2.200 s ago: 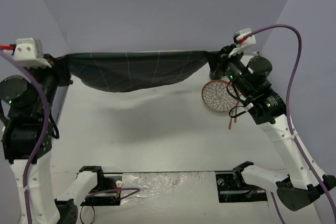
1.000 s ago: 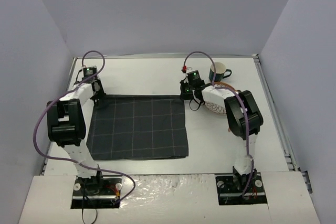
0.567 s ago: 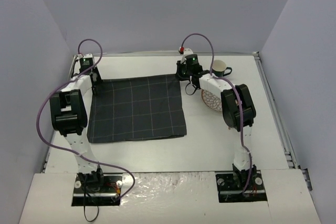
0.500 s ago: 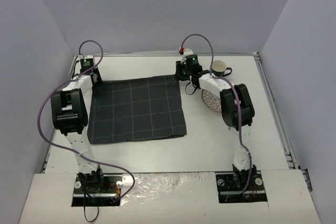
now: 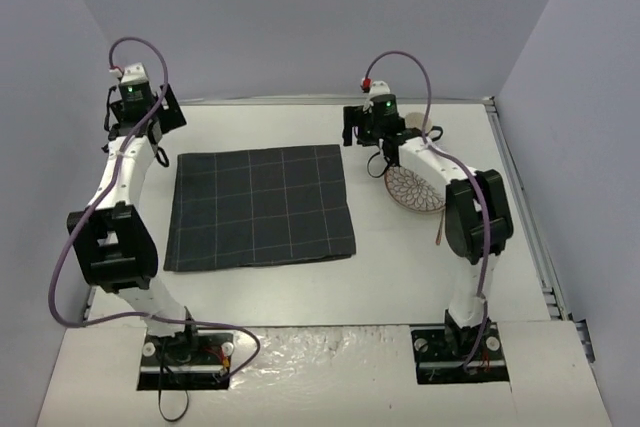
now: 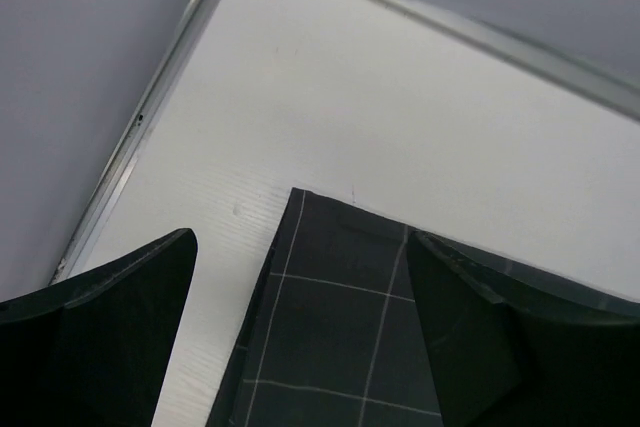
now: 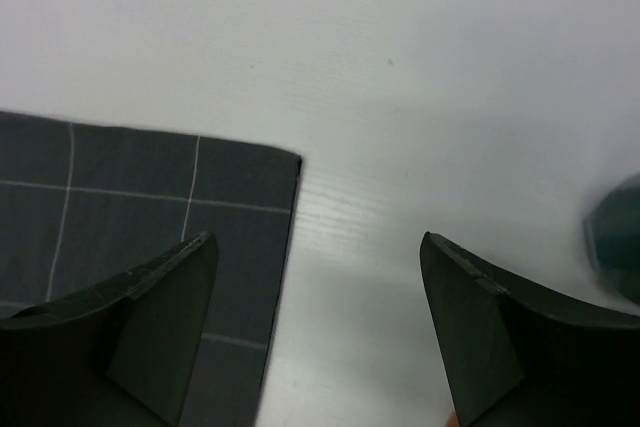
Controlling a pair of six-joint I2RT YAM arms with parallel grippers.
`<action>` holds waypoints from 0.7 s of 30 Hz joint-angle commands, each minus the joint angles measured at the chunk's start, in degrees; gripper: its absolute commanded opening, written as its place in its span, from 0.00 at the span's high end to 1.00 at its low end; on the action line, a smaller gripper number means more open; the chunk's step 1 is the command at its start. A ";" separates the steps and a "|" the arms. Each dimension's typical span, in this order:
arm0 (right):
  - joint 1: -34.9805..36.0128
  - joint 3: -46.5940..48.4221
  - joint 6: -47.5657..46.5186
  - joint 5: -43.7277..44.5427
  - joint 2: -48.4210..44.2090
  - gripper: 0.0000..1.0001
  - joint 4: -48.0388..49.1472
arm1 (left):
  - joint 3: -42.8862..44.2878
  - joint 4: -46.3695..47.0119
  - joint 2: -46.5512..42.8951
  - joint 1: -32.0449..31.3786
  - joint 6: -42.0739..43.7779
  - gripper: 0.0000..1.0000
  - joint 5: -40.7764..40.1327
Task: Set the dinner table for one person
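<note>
The mat (image 5: 260,207) lies flat on the dinner table (image 5: 300,292), whose white top extends past the mat on every side. The left arm (image 5: 112,185) is stretched from its base to beyond the mat's far left corner. The left fingers (image 6: 110,307) are spread apart and hold nothing (the corner shows between them). The right arm (image 5: 478,215) reaches to the mat's far right corner, with the right fingers (image 7: 150,317) likewise spread and empty. A patterned plate (image 5: 412,189) sits near the mat's right edge.
</note>
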 commanded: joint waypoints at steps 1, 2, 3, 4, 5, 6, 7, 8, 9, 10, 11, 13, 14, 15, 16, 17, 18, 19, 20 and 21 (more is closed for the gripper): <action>1.77 -11.03 6.74 1.63 -13.62 0.21 2.08 | -8.46 -9.36 -16.16 -0.76 -8.41 0.18 -1.62; 2.13 -14.12 7.74 1.86 -15.50 0.21 1.88 | -12.04 -10.58 -17.90 -0.87 -9.53 0.18 -1.45; 2.55 -16.78 8.57 2.27 -17.09 0.21 1.68 | -15.34 -11.44 -19.96 -0.93 -10.48 0.19 -1.34; 3.15 -19.15 9.25 2.90 -18.41 0.21 1.60 | -18.46 -11.84 -23.07 -0.87 -11.25 0.20 -1.38; 3.53 -22.05 9.84 3.20 -20.09 0.21 1.51 | -22.41 -11.93 -25.26 -0.87 -11.97 0.21 -1.71; 3.89 -24.78 10.41 3.48 -21.65 0.21 1.46 | -26.01 -12.02 -27.19 -0.83 -12.66 0.22 -2.14; 4.19 -26.93 10.91 3.68 -22.80 0.21 1.51 | -28.42 -12.12 -28.20 -0.68 -13.26 0.23 -2.88; 4.46 -29.10 11.29 3.73 -23.84 0.21 1.68 | -30.54 -12.24 -28.91 -0.59 -13.76 0.24 -3.25; 4.70 -31.30 11.52 3.62 -24.74 0.21 1.99 | -32.30 -12.40 -29.27 -0.55 -14.16 0.26 -3.18; 5.02 -33.43 11.77 3.51 -25.57 0.21 2.34 | -33.87 -12.51 -29.45 -0.51 -14.62 0.27 -3.05; 5.63 -35.37 12.06 3.43 -26.10 0.21 2.83 | -34.75 -12.43 -29.00 -0.46 -15.31 0.28 -2.73; 7.26 -38.31 12.63 3.22 -26.60 0.21 4.08 | -35.91 -11.95 -27.71 -0.47 -16.66 0.30 -2.11; 8.25 -39.39 12.92 3.09 -26.61 0.21 4.82 | -36.25 -11.58 -26.89 -0.51 -17.33 0.31 -1.82; 8.98 -41.05 13.61 3.00 -26.36 0.22 5.37 | -36.68 -11.39 -26.17 -0.51 -18.03 0.32 -1.64; 9.75 -41.72 14.23 2.85 -25.81 0.22 5.88 | -37.05 -10.51 -25.30 -0.56 -18.41 0.32 -1.48; 10.52 -42.27 14.76 2.73 -25.28 0.23 6.43 | -37.39 -9.67 -24.34 -0.61 -18.86 0.33 -1.43; 11.30 -42.61 15.03 2.69 -24.83 0.24 7.08 | -37.66 -9.09 -23.12 -0.64 -19.58 0.34 -1.71; 12.09 -42.96 15.31 2.66 -24.39 0.24 7.73 | -37.93 -8.51 -21.89 -0.68 -20.29 0.35 -1.98; 12.54 -43.07 15.54 2.65 -23.72 0.25 8.08 | -38.07 -8.17 -20.96 -0.69 -20.86 0.35 -2.11; 12.90 -42.97 15.67 2.71 -23.07 0.25 8.24 | -38.13 -7.80 -20.07 -0.69 -21.31 0.36 -2.23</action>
